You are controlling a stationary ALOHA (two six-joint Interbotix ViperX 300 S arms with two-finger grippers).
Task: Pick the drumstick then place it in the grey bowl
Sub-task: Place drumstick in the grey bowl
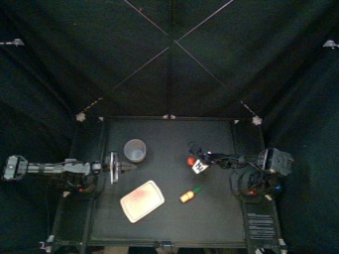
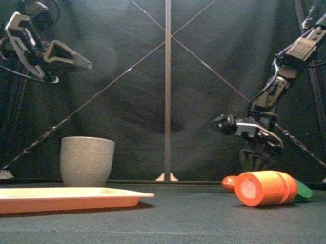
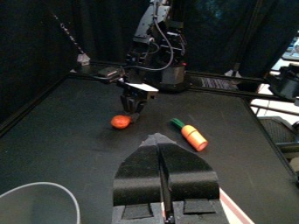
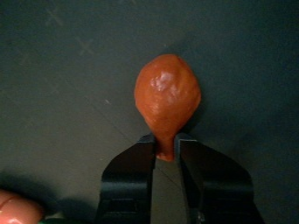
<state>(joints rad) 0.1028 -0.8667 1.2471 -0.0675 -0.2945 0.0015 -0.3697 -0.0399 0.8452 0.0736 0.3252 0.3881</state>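
Top view: taken from high above, tilted slightly toward the back curtain [image 1: 169, 60]; the whole table [image 1: 219, 213] is covered.
Front view: taken level from the table's front edge, close to the carrot [image 2: 265, 188].
Left wrist view: directed across the table from the left side toward the right gripper [image 3: 135, 103].
Right wrist view: directed straight down, very near the drumstick [image 4: 170, 87].
The grey cup [image 2: 87, 160] and pink tray [image 2: 71, 197] are shared by the top and front views. The carrot and drumstick are shared by the front and left wrist views.
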